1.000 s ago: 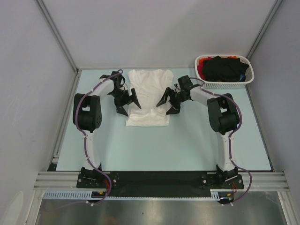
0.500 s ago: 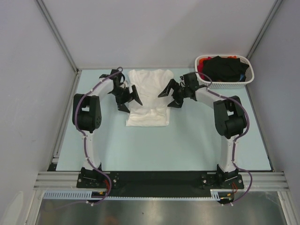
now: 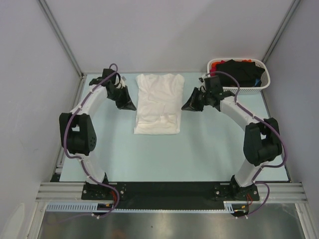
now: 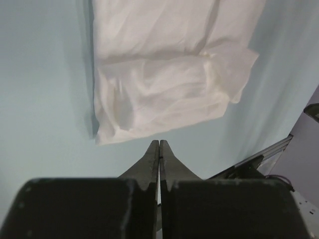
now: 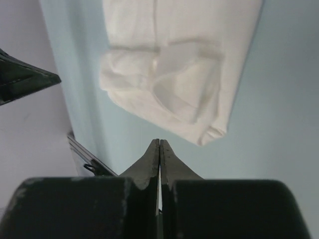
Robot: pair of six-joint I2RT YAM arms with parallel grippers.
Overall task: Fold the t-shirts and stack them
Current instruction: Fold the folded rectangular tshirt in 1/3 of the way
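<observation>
A white t-shirt (image 3: 158, 102) lies folded lengthwise on the pale blue table, its lower end doubled over; it also fills the upper part of the left wrist view (image 4: 169, 74) and the right wrist view (image 5: 174, 69). My left gripper (image 3: 131, 107) hovers just off its left edge, shut and empty, tips together (image 4: 159, 143). My right gripper (image 3: 185, 106) sits off the shirt's right edge, likewise shut with nothing in it (image 5: 159, 142). A black t-shirt (image 3: 239, 71) and a bit of red cloth (image 3: 213, 71) lie in the basket.
A white perforated basket (image 3: 239, 90) stands at the back right corner of the table (image 3: 199, 149). Grey walls and a metal frame close in the table on the left, back and right. Both arm bases sit at the near edge.
Both grippers went from wide open over the shirt's sides to shut. Both arms drew back outward, away from the shirt. The shirt itself has not moved.
</observation>
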